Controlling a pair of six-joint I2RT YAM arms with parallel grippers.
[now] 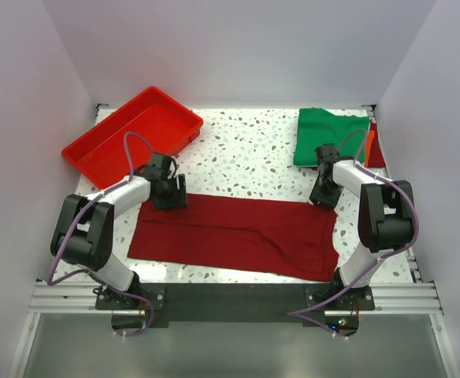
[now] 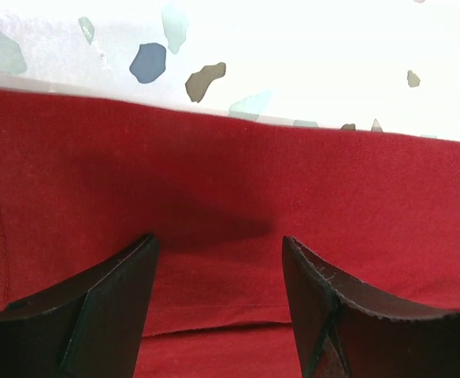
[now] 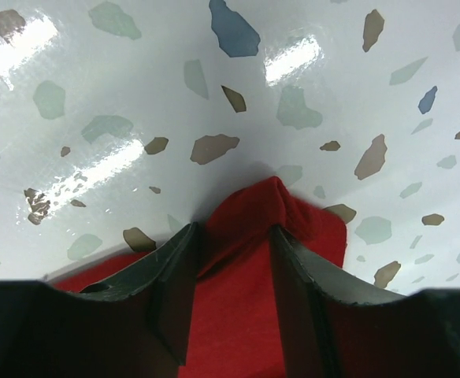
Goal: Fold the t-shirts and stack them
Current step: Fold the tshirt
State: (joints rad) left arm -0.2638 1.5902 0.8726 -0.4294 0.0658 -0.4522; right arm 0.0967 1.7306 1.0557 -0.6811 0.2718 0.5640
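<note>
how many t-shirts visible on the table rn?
4. The maroon t-shirt lies spread flat near the arms; the green t-shirt is folded at far right; the orange t-shirt and red t-shirt show only as edges at its right side. More could be hidden underneath.

Right gripper (image 3: 234,236) is down low, both dark fingers (image 3: 167,291) filling the bottom of the shot. Between them sits a bunch of the dark red t-shirt (image 3: 250,209), pinched from both sides. The cloth humps up into a rounded fold just past the fingertips, and a flat corner spills out beside the right-hand finger. Ahead of the hand is glossy white speckled table (image 3: 214,79), with bright glare streaks off to the left and straight ahead.
</note>
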